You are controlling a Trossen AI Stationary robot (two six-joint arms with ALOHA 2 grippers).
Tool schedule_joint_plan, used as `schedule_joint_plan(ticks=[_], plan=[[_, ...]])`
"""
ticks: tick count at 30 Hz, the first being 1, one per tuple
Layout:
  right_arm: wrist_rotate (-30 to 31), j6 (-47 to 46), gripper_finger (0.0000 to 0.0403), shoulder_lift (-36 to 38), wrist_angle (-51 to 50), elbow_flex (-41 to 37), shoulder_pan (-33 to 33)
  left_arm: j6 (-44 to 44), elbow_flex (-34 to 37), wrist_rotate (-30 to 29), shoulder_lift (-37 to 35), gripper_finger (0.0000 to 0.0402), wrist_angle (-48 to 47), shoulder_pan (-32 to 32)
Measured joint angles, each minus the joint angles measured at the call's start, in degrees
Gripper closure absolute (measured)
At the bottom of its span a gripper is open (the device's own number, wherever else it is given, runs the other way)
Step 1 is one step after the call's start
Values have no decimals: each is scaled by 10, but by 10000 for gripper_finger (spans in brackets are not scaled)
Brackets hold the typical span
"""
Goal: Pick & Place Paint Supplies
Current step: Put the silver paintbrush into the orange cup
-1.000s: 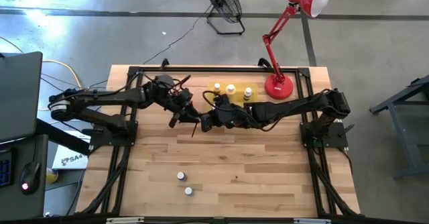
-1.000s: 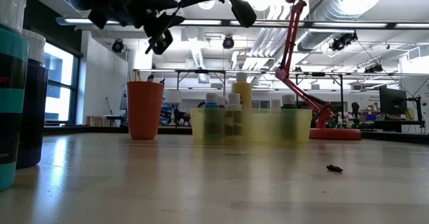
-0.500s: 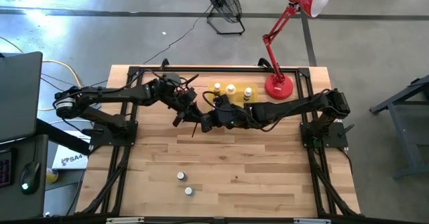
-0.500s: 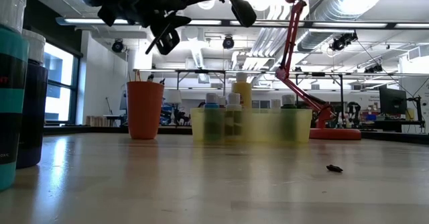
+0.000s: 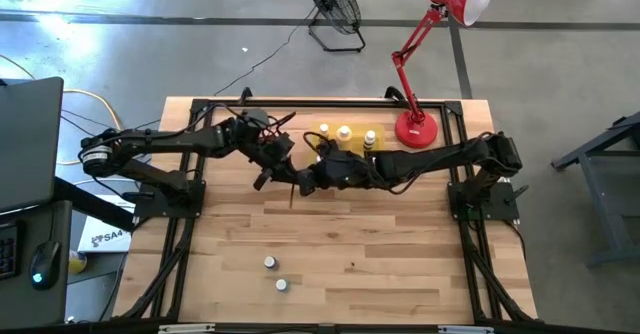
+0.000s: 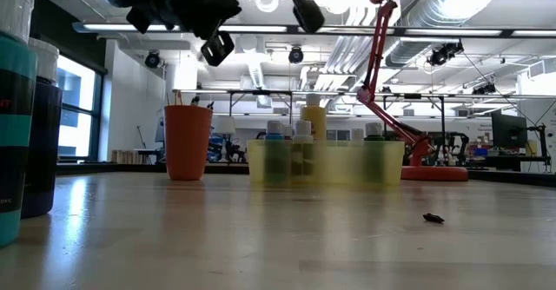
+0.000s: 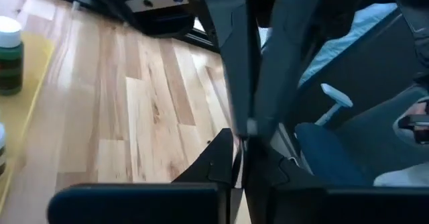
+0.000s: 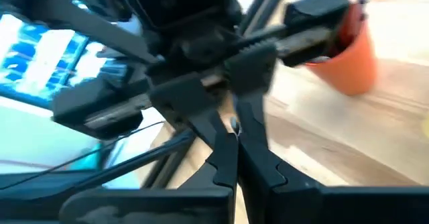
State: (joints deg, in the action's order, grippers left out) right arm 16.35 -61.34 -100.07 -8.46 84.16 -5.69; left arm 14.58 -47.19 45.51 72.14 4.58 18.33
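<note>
My two grippers meet tip to tip in the air over the middle of the table's far half. My left gripper comes from the left and my right gripper from the right. Both are shut on a thin dark paintbrush, which sticks out below them toward the near edge. A red cup holding brushes stands at the far left. A yellow tray beside it holds several small bottles with pale caps. Two small bottles stand near the front edge. My left gripper pinches the paintbrush between its two fingertips, coming almost level from the table's left; only a small pale bit of the brush shows at the tips. The brush is lifted clear of the table. My right gripper pinches the same paintbrush between its fingertips, slanting slightly down from the table's right; a small bit of the brush shows right at the tips. The brush's long end sticks out past both grippers, clear of the table.
A red desk lamp stands at the far right beside the tray. Two tall bottles stand close to the low camera. A small dark speck lies on the wood. The near half of the table holds only the two small bottles.
My left gripper has edged toward my right gripper and shut its fingers on the paintbrush that the right gripper holds up. The right gripper has stayed where it was, still shut on the brush.
</note>
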Motion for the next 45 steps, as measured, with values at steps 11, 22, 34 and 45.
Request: schedule_joint_plan(ticks=[11, 22, 34, 45], plan=[[-55, 61, 354, 49, 29, 0, 25, -39, 0, -33, -34, 394, -7, 1], [-119, 132, 349, 140, 15, 1, 10, -135, 0, -154, -152, 394, -163, 91], [-27, 192, 350, 140, 10, 0, -27, -175, 0, -241, -182, 394, -197, 208], [-5, 191, 350, 135, 10, 0, -30, -174, 24, -245, -104, 394, -187, 210]])
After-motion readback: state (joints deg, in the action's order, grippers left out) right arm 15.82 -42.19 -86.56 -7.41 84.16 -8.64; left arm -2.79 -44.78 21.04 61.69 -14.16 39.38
